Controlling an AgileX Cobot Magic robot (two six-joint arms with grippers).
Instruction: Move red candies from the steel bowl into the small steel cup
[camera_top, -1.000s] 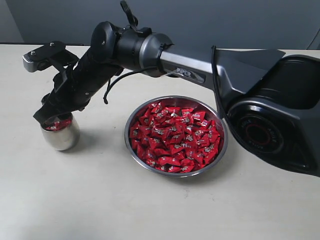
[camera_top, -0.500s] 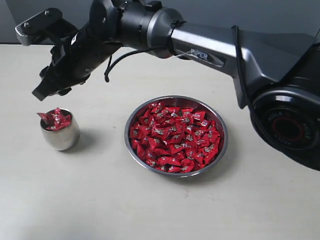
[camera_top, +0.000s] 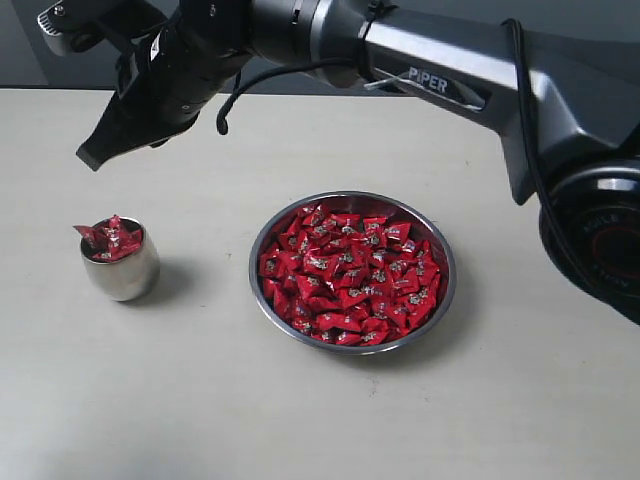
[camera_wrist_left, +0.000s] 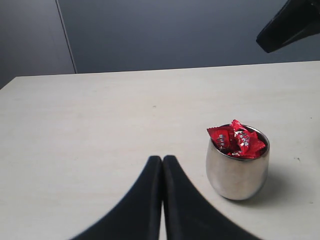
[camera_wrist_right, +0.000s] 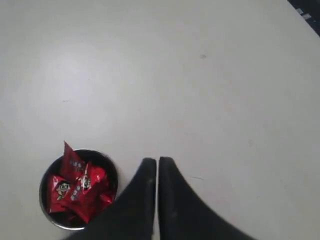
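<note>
Right pincer (camera_wrist_right: 157, 162), jaws together, above small steel cup (camera_top: 122, 280); steel bowl (camera_top: 254, 270) exterior-only

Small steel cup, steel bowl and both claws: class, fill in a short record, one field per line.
small steel cup: upright on table, red candies poking above rim
steel bowl: apart from cup, filled with red candies
right claw: shut, empty, high up, clear of cup
left claw: shut, empty, near cup, not touching

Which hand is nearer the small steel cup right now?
Right, probably. The right hand hangs shut, raised above the small steel cup and a little to one side. The left hand, also shut, sits off to the cup's side, outside the exterior view.
</note>
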